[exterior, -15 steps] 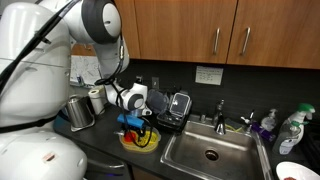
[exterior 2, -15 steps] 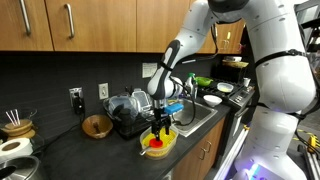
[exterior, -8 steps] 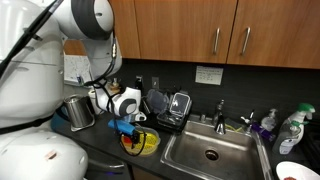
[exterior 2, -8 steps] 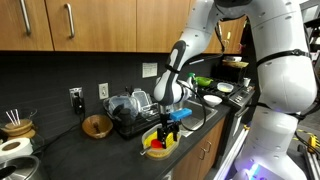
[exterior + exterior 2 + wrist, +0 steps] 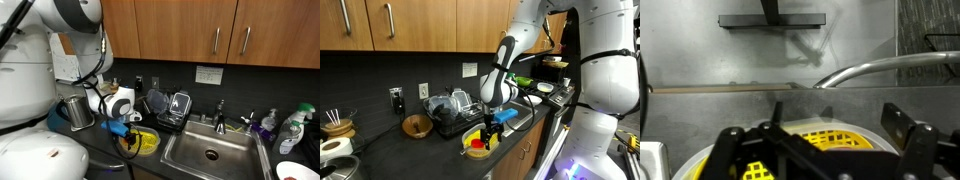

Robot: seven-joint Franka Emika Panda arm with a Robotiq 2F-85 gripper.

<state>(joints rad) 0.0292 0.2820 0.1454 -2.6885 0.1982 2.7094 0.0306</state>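
Observation:
A yellow slotted bowl (image 5: 147,143) (image 5: 473,148) stands on the dark counter just beside the sink, with something red (image 5: 470,153) inside it. My gripper (image 5: 127,133) (image 5: 491,136) hangs just above the bowl's near rim, pointing down. Its jaws are open and nothing is between them. In the wrist view the gripper (image 5: 840,122) straddles the yellow bowl (image 5: 828,137), one dark finger (image 5: 908,122) on the right and the other on the left. The bowl's lower part is hidden behind the gripper body.
A steel sink (image 5: 210,153) with a faucet (image 5: 220,112) lies next to the bowl. A dish rack (image 5: 170,108) (image 5: 448,112) stands behind it at the wall. A metal pot (image 5: 78,112), a wooden bowl (image 5: 417,125) and soap bottles (image 5: 290,128) are nearby.
The arm has swung the gripper away from the wall toward the counter's front edge, from over the bowl's middle to its near rim. The jaws stayed open.

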